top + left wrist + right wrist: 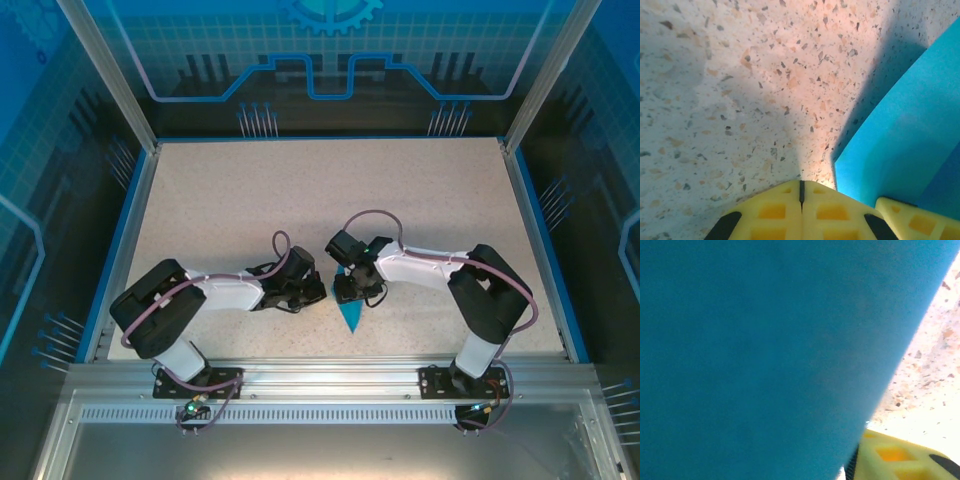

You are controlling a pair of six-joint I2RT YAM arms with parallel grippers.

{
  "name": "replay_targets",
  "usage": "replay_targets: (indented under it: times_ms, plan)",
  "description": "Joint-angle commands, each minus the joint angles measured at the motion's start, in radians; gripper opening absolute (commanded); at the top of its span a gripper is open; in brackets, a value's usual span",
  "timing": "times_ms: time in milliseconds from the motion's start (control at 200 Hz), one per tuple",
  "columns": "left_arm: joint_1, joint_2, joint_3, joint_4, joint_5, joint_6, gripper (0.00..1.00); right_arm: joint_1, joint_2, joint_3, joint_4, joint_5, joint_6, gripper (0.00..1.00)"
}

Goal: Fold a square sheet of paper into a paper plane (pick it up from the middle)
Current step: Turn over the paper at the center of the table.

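The paper plane (351,316) is a bright blue folded dart near the table's front middle, its point aimed at the near edge; the square sheet as a flat square is out of view. My right gripper (349,288) sits over its wide end, closing on it. In the right wrist view the blue paper (765,355) runs across the frame beside one yellow finger (900,457), and the other finger is hidden behind it. My left gripper (316,290) rests just left of the plane, its fingers (775,212) pressed together on nothing. The plane's edge (905,140) stands to their right.
The speckled table (250,200) has open room behind and to both sides of the arms. A blue rim (118,250) and metal posts frame it. The right gripper's yellow finger (915,222) lies close beside my left gripper.
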Motion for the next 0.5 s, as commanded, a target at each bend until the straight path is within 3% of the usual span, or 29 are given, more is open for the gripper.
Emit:
replay_targets:
  times_ms: [0, 175, 345, 495]
  plan:
    - [-0.002, -0.040, -0.018, -0.015, -0.018, 0.007, 0.00, 0.004, -0.006, 0.015, -0.028, 0.007, 0.002, 0.40]
    - [-0.003, -0.078, -0.024, -0.008, -0.007, 0.017, 0.00, -0.033, -0.064, -0.030, 0.041, -0.071, -0.009, 0.33]
    - [0.000, -0.086, -0.012, 0.009, 0.013, 0.016, 0.00, -0.096, -0.134, -0.120, 0.189, -0.268, -0.031, 0.28]
    - [0.002, -0.078, -0.003, 0.021, 0.017, 0.015, 0.00, -0.174, -0.140, -0.208, 0.343, -0.442, -0.026, 0.28]
